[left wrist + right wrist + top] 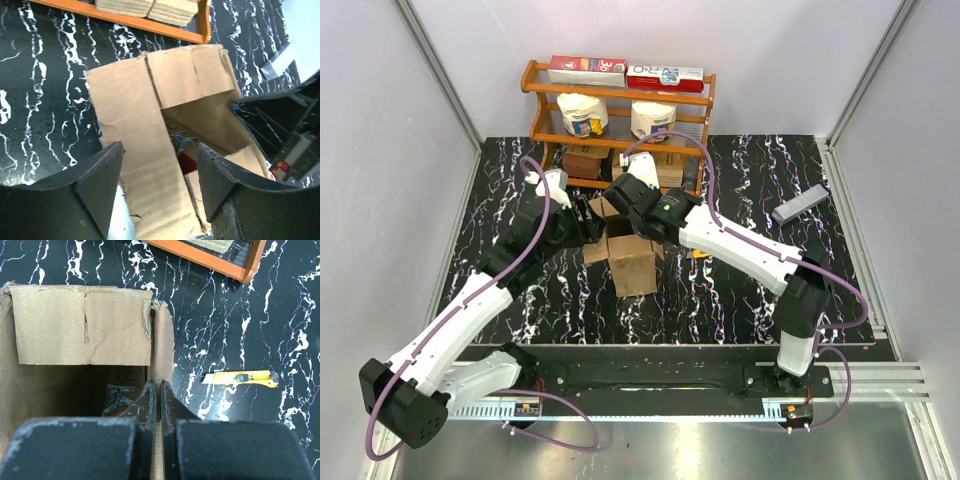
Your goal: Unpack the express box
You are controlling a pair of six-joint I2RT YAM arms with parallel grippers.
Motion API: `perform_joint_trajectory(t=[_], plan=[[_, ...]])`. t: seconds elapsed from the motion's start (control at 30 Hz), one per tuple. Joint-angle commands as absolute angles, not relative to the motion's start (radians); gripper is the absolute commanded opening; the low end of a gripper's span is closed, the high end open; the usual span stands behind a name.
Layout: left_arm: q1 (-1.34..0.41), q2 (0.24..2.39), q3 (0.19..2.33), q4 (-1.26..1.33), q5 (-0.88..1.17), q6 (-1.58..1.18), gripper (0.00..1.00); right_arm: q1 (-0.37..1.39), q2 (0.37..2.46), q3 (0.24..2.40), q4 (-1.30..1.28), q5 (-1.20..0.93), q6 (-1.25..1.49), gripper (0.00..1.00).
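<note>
Spread black fingers point(100, 185) of the left tool point(159, 147) hang wide apart, gripping nothing, over an opened flap of the express box point(633, 268), which stands open-topped at the middle of the black marbled worktop point(720, 310), between the two arms. Inside, a printed packet point(118, 396) shows. The right tool point(155, 389), pinched fully closed, has its tips at the box's right wall. A yellow utility knife point(240, 378) lies near that side; a wooden rack point(620, 95) stands behind.

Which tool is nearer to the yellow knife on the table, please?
Right. The right tool is shut at the wall of the box beside the knife; the left tool is open over the flaps on the box's other side.
</note>
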State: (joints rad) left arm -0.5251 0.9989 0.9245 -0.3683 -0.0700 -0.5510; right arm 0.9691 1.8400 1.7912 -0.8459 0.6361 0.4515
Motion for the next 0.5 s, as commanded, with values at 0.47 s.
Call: perform_joint_trajectory(t=[0.47], plan=[[-0.531,1.111,0.908,-0.235,-0.018,-0.568,0.55,0.98,1.833,1.755,-0.81,0.58,0.488,0.0]])
